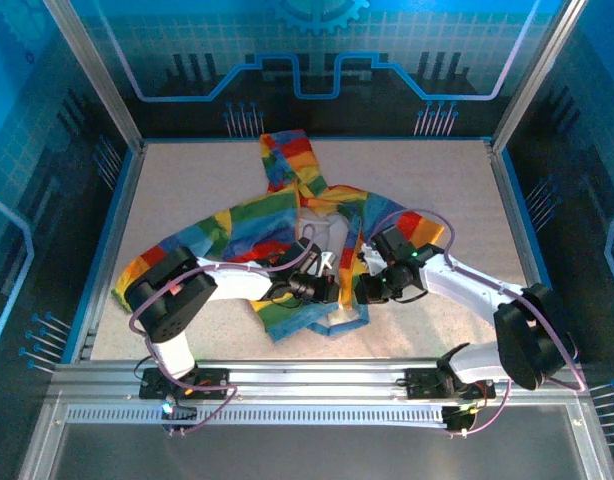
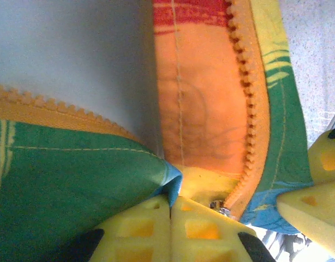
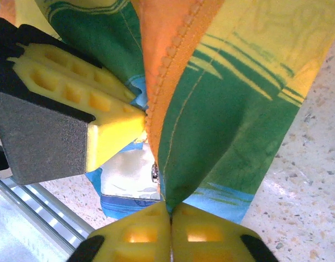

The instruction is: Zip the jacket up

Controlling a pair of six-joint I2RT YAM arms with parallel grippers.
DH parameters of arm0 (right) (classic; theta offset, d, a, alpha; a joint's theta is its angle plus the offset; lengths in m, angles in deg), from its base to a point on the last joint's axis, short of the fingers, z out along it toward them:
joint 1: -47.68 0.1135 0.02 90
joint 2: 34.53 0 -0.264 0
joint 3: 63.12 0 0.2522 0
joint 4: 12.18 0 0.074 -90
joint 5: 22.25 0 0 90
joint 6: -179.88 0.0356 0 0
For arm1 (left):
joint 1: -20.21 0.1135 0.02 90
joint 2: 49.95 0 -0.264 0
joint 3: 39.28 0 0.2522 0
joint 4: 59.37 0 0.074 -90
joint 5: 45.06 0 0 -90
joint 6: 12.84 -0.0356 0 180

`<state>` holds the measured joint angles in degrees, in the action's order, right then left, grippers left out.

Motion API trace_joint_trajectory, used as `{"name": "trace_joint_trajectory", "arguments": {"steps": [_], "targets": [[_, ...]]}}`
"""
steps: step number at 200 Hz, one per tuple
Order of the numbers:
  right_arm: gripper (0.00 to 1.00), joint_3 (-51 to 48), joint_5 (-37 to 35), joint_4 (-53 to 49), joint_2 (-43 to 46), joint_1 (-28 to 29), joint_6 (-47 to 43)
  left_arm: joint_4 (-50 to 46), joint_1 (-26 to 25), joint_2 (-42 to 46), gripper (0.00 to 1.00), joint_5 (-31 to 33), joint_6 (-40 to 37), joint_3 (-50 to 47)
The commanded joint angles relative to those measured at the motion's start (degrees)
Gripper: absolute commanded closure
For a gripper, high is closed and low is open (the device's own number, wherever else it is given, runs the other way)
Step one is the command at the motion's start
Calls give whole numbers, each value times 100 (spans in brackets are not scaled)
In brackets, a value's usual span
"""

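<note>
The waffled yellow left pincer [image 2: 170,218] and right pincer [image 3: 170,226] each clamp the soft striped jacket [image 1: 252,225]; wrist views reveal its toothed orange zipper [image 2: 249,109].

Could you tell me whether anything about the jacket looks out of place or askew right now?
Yes: the jacket lies crooked and rumpled, front open with white lining showing, and its orange zipper rows run apart. The left claw and right claw each pinch the bottom hem.

Bare tabletop [image 1: 457,190] lies open at two o'clock of the jacket [image 1: 277,215]; left gripper [image 1: 327,286] and right gripper [image 1: 363,290] crowd its six o'clock hem.
</note>
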<state>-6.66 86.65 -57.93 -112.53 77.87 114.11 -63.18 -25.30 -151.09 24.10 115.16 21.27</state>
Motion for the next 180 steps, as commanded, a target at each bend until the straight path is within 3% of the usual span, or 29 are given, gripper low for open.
{"name": "trace_joint_trajectory", "arguments": {"steps": [1, 19, 92, 180], "targets": [[82, -126, 181, 245, 48, -41, 131, 345, -65, -77, 100, -158, 144, 64], [71, -221, 167, 403, 104, 11, 282, 387, -80, -85, 100, -148, 166, 26], [61, -456, -540, 455, 127, 268, 622, 558, -98, -134, 100, -184, 245, -101], [61, -286, -506, 764, -373, 400, 710, 715, -98, -236, 100, -212, 297, -183]]}}
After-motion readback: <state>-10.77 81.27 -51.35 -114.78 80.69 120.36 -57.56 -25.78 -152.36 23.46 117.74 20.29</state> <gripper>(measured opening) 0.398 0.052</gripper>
